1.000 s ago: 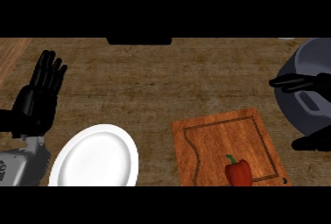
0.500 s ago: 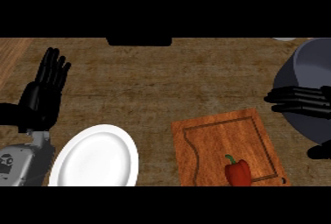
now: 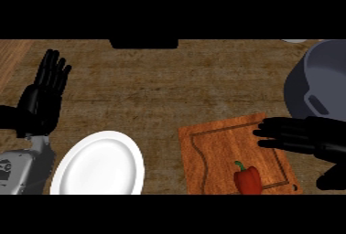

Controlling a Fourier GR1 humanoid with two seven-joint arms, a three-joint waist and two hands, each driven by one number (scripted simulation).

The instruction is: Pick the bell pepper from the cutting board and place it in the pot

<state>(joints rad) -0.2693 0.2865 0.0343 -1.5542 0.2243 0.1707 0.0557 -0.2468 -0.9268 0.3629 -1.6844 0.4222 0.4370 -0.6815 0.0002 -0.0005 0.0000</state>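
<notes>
Right hand (image 3: 300, 137) comes in from about 4 o'clock and hovers over the right edge of the cutting board (image 3: 216, 151), with its fingers stretched out, a little apart, pointing toward 9 o'clock and holding nothing. One red bell pepper (image 3: 248, 179) lies on the board at its near end, at about 5 o'clock of the view, just below the hand and apart from it. One white plate (image 3: 99, 165) lies near the board at 7 o'clock, and nothing is on it. Left hand (image 3: 44, 98) rests at 9 o'clock, flat, fingers straight up. The wooden counter (image 3: 175, 87) is brown and carries everything. One grey pot (image 3: 317, 82) stands at 2 o'clock, beyond the board; I cannot tell what is inside. One dark object (image 3: 144, 43) sits at 12 o'clock at the far edge.
</notes>
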